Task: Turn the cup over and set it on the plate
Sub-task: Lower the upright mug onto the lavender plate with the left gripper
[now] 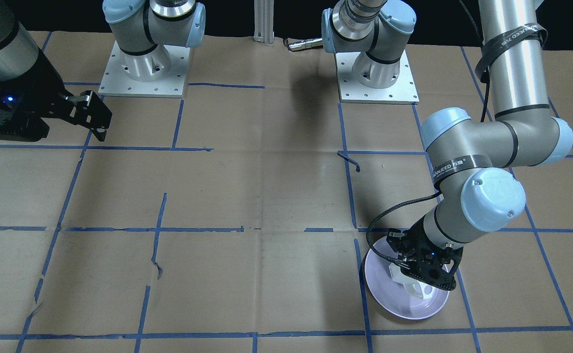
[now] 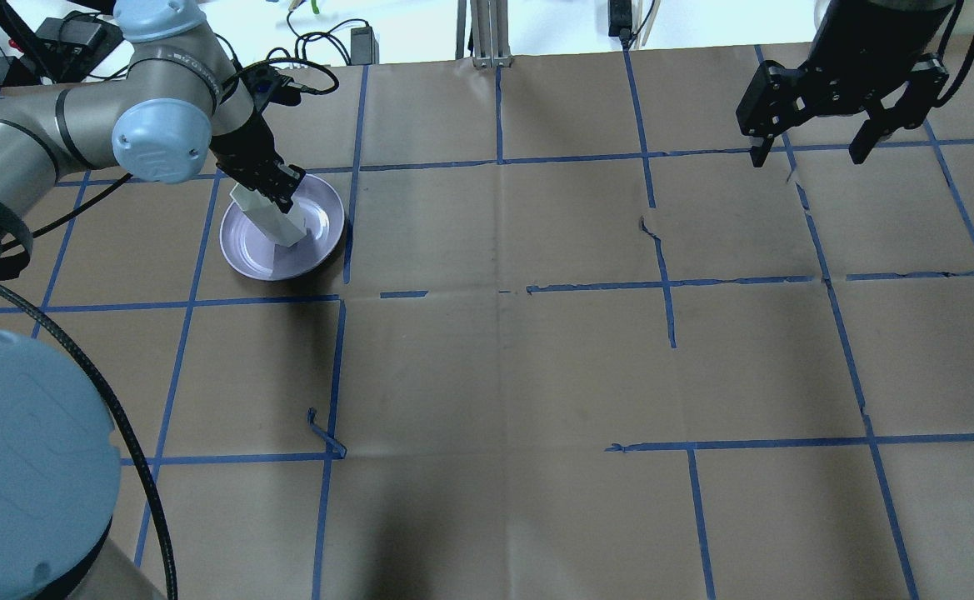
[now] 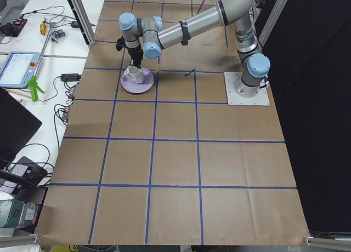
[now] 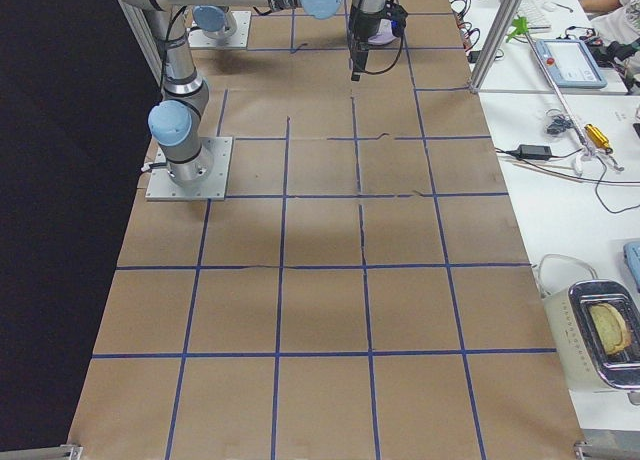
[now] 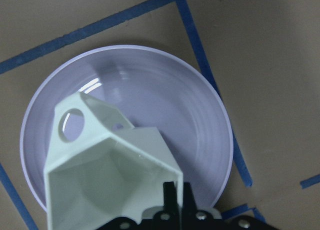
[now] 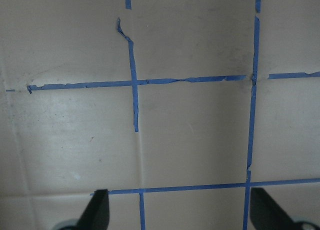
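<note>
The white faceted cup (image 5: 110, 175) is held tilted over the pale lavender plate (image 5: 165, 100), with its open mouth toward the wrist camera and its handle pointing away. My left gripper (image 2: 274, 193) is shut on the cup's rim, one finger (image 5: 175, 200) on the wall. The cup (image 2: 277, 221) hangs low over the plate (image 2: 249, 250); I cannot tell whether it touches. Both show in the front view, cup (image 1: 416, 289) on plate (image 1: 386, 294). My right gripper (image 2: 807, 157) is open and empty, far from them above bare cardboard.
The table is covered in brown cardboard with a blue tape grid (image 2: 499, 287). The two arm bases (image 1: 141, 63) stand on the robot's side. Loose, torn tape ends (image 2: 324, 433) lie on the cardboard. Cables and desks lie beyond the table's edges.
</note>
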